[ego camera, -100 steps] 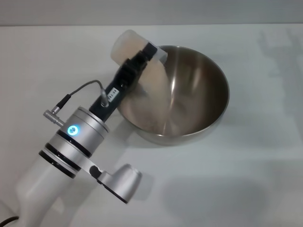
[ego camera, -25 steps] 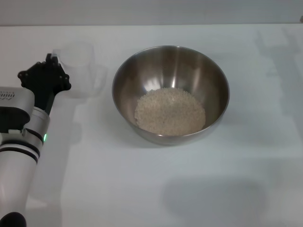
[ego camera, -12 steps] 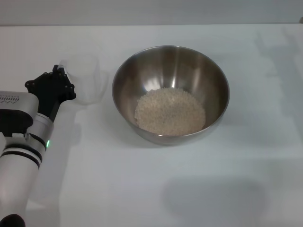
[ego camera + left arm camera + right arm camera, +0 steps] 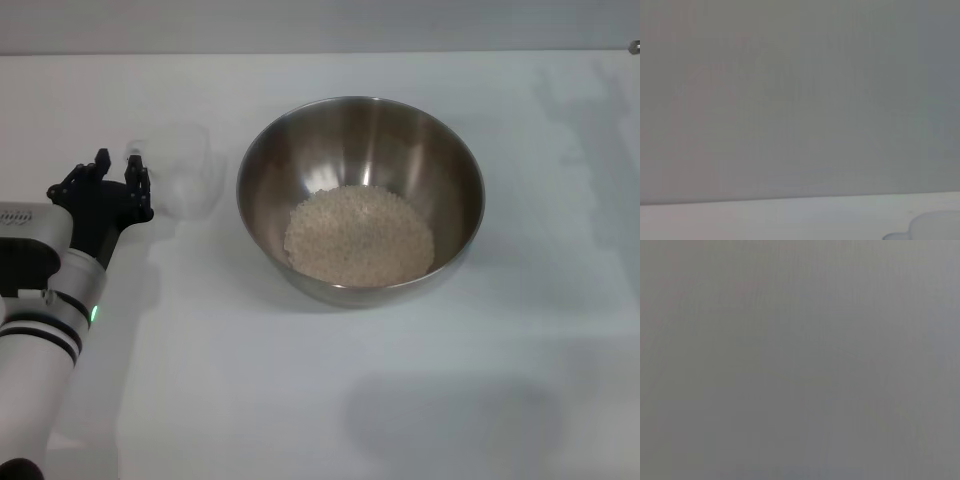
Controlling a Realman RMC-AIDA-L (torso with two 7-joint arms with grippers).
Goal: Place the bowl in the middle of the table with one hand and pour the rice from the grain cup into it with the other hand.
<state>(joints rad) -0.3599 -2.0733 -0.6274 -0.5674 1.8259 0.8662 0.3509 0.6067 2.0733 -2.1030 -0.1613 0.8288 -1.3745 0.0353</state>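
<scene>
Bowl [image 4: 361,199] sits upright near the middle of the table [image 4: 400,400], mouth facing up, round so no long axis to speak of. Rice [image 4: 359,235] lies in a flat heap on its bottom, a bit toward the near side. Grain cup [image 4: 178,170] stands on the table to the robot's left of the bowl, just beside it w/ a narrow gap, not touching; looks upright w/ mouth up and looks empty, its long axis vertical. Handle direction can't be told, the plastic is too clear against the white. Left gripper [image 4: 118,172] is at the cup's left side, arm coming in low from the near-left, green light on the wrist; black prongs are spread apart, pointing away from the robot, and the right-hand prong is right at the cup's wall; whether it touches can't be told. Right gripper isn't in the head view; right wrist view is plain grey. Left wrist view shows grey wall, a strip of table and a pale rounded edge at the corner. Vs 4 s ago: the cup was tilted over the bowl's rim, pouring; now it's set down and the rice is in the bowl. Vs 0.5 s ago: prongs have opened and the gripper has drawn back slightly toward the robot.
</scene>
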